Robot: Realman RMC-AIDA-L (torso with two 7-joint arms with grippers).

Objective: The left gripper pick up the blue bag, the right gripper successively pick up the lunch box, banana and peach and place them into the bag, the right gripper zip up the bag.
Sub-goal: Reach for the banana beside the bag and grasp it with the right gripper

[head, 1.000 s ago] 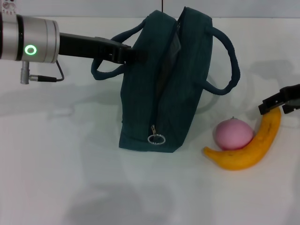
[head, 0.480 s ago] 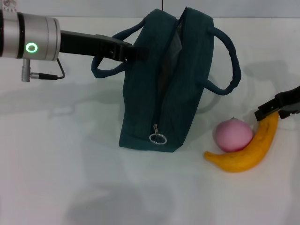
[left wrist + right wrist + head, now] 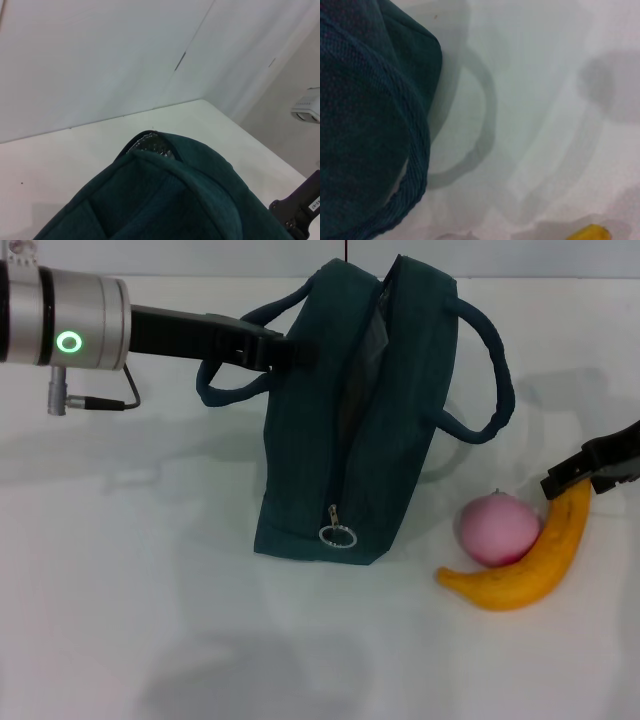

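Right gripper [image 3: 578, 480]: we're reaching the banana's far tip; jaw state unclear.
Banana [image 3: 530, 560]: lying curled around the peach [image 3: 498, 527] (touching).
Left gripper [image 3: 290, 352]: we're clenching the blue bag [image 3: 350, 450], upright.
Advice: we're gripping mid-banana, avoiding the peach.

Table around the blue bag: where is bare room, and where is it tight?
Bare: the table left of the blue bag and the front strip. Crowded: right of it, where peach, banana and right gripper cluster.
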